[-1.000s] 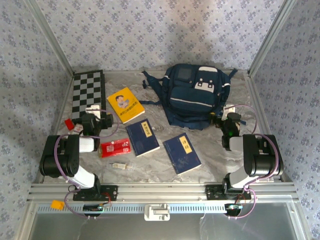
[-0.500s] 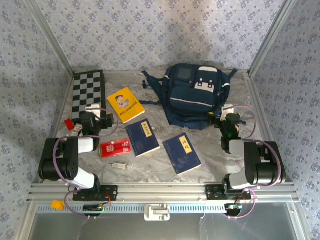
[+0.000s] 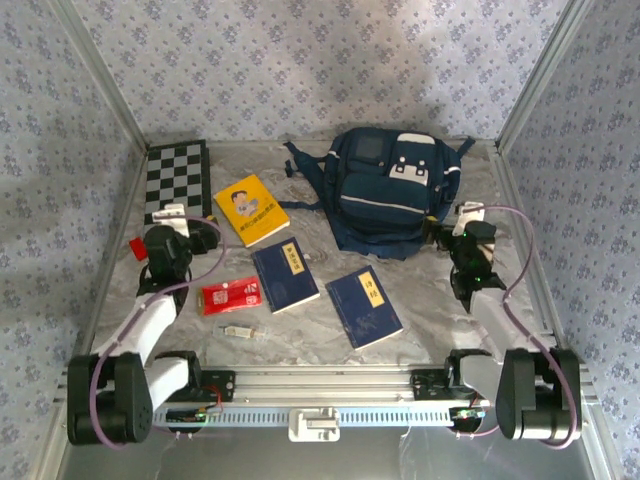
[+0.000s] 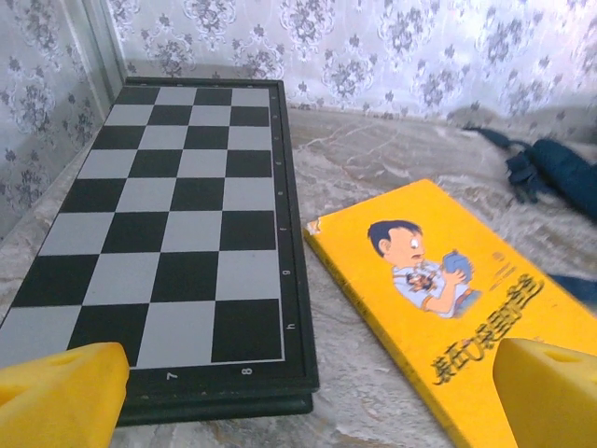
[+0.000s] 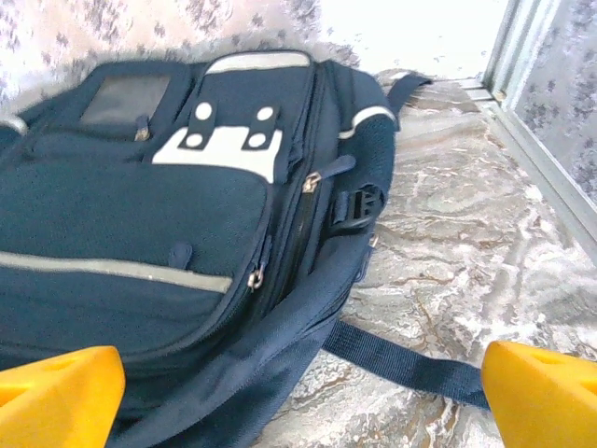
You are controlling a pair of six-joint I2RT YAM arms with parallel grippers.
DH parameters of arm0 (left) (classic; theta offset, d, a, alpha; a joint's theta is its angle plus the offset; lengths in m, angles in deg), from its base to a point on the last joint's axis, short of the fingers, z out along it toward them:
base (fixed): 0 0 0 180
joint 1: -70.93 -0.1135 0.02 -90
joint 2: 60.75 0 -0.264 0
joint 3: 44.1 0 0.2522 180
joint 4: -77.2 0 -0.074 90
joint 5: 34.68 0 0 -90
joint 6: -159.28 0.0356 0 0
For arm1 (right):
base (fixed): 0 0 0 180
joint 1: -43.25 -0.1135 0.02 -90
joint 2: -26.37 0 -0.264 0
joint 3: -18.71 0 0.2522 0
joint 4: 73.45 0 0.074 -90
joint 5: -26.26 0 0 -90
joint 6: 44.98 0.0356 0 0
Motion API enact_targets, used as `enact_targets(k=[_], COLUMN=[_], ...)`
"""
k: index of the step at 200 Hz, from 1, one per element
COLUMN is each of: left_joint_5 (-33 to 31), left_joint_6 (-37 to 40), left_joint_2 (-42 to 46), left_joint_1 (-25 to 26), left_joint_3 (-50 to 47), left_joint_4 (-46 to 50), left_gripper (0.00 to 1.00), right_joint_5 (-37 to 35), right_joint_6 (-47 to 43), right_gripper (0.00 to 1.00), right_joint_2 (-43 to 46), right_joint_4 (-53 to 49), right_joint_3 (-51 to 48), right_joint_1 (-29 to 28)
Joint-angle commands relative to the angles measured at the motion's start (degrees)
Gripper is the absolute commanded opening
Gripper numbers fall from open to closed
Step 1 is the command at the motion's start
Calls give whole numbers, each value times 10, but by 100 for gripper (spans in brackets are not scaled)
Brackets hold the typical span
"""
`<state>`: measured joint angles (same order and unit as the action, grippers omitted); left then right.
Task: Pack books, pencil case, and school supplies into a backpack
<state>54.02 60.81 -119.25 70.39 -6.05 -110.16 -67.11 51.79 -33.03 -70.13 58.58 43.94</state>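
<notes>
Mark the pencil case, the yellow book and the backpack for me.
pencil case (image 3: 231, 295): top view, middle of the red pouch.
yellow book (image 4: 422, 269): left wrist view, cartoon figure on the cover.
backpack (image 5: 121, 224): right wrist view, front pocket panel.

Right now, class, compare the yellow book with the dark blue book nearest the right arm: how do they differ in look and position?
The yellow book shows a cartoon boy; the dark blue book carries a pale vertical title strip. The yellow book lies farther back, beside the chequered board; the dark blue book lies nearer the arms, in front of the backpack. Both lie closed, flat and face up.
</notes>
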Motion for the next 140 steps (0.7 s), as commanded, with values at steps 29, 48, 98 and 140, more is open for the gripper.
enact_targets(k=[29,48,98,140], left_joint_5=[-62,-28,100,64], left_joint_6=[-234,-258,-328,-341], left_joint_2=[63,64,44,44], left_joint_1=[-3,-8,15,125], left_joint_3=[37,39,63,72], left_joint_4=[179,198,252,264], left_gripper=[100,100,100,100], right_joint_5=[9,65,161,122], right_joint_6=[245,252,275,287], right_gripper=[100,100,100,100], right_joint_2=[79,87,16,-76], right_joint_4=[-221,-248,-324,-330], right_joint_3=[15,20,85,147], right_joint_1=[77,91,53,-52])
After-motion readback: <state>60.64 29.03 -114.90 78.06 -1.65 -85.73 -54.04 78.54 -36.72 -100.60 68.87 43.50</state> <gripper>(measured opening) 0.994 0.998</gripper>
